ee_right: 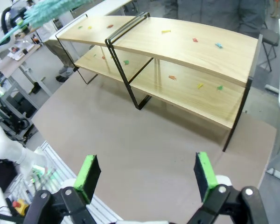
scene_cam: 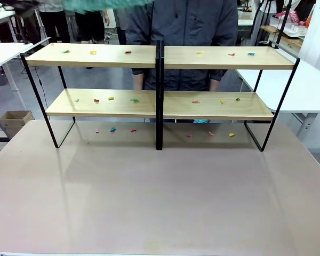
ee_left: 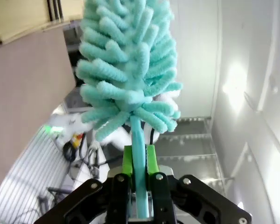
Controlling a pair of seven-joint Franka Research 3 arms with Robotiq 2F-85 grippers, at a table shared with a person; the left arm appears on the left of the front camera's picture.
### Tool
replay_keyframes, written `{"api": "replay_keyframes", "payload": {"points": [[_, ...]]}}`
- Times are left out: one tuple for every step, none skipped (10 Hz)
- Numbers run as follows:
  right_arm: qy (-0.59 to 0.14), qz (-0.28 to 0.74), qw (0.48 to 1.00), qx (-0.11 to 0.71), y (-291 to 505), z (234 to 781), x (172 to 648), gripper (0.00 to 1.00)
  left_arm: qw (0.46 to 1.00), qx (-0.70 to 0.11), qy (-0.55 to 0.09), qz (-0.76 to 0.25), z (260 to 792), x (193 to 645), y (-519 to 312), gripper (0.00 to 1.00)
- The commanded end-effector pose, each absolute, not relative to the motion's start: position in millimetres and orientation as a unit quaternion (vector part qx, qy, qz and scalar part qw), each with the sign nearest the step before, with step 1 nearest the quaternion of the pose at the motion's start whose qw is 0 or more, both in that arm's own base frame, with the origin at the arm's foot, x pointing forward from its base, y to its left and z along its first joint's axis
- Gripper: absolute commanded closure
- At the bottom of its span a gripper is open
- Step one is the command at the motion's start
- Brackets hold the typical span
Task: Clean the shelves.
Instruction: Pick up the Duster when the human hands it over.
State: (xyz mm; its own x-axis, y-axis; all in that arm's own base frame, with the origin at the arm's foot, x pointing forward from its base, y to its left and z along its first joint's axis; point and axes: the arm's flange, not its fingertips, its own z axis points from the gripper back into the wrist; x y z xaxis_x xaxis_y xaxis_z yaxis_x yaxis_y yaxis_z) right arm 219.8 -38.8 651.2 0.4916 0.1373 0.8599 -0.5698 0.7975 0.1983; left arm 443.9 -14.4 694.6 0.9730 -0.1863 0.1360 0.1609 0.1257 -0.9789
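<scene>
Shelves (scene_cam: 112, 57) stood on the far half of the tabletop (scene_cam: 160, 202), person (scene_cam: 194, 21) behind them. Small coloured scraps (scene_cam: 93, 52) lay on both tiers and on the tabletop under the lower board. Left tool (ee_left: 139, 159) was clamped tight on the handle of a teal fluffy duster (ee_left: 126, 60); the duster head was up above the shelves' left end, not touching. Right tool (ee_right: 147, 170) had its jaws wide with nothing in them, over the near tabletop, shelves well ahead of it.
</scene>
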Motion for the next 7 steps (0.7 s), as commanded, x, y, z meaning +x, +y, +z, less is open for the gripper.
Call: {"api": "replay_keyframes", "payload": {"points": [[-0.458,0.216,0.828,0.241,-39,651,220,0.0,0.745,-0.648,-0.06,-0.149,703,390,61,1.0],[-0.458,0.216,0.828,0.241,-39,651,220,0.0,0.749,-0.64,-0.104,-0.137,703,364,93,1.0],[-0.458,0.216,0.828,0.241,-39,651,220,0.0,0.753,-0.632,-0.133,-0.126,701,341,127,1.0],[-0.458,0.216,0.828,0.241,-39,651,220,0.0,0.748,-0.637,-0.144,-0.117,701,322,155,1.0],[-0.458,0.216,0.828,0.241,-39,651,220,0.0,0.743,-0.641,-0.165,-0.101,701,304,181,1.0],[-0.458,0.216,0.828,0.241,-39,651,220,0.0,0.744,-0.635,-0.199,-0.061,698,289,204,1.0],[-0.458,0.216,0.828,0.241,-39,651,220,0.0,0.739,-0.638,-0.216,-0.032,692,278,225,1.0]]}}
